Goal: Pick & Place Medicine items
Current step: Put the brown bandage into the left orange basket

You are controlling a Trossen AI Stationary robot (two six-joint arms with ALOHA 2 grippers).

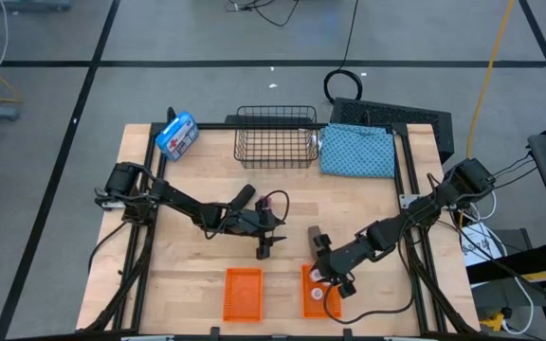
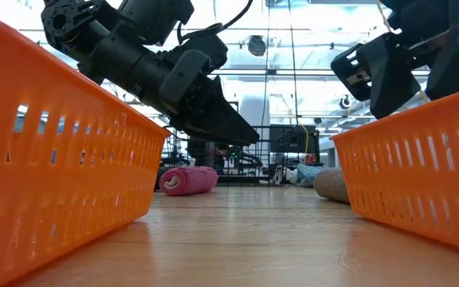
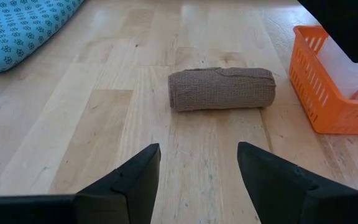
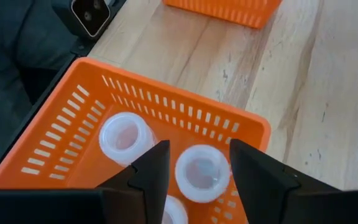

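Observation:
Three white round bottles [image 4: 202,172] lie in the right orange basket [image 4: 55,143], which shows in the high view as the right orange basket [image 1: 307,284]. My right gripper [image 4: 197,165] hovers open over them, its fingers on either side of the middle bottle, above it. The brown roll [image 3: 222,88] lies on its side on the table, just behind that basket. My left gripper [image 3: 197,168] is open, low, a short way from the roll and pointing at it. The pink roll [image 2: 188,179] lies farther back. I cannot make out the black piece.
A second orange basket [image 1: 243,292] sits near the table's near edge, left of the first. A wire basket [image 1: 275,135], the blue patterned cloth [image 1: 358,152] and a blue-and-white package [image 1: 177,135] stand along the far edge. Bare wood lies between the arms.

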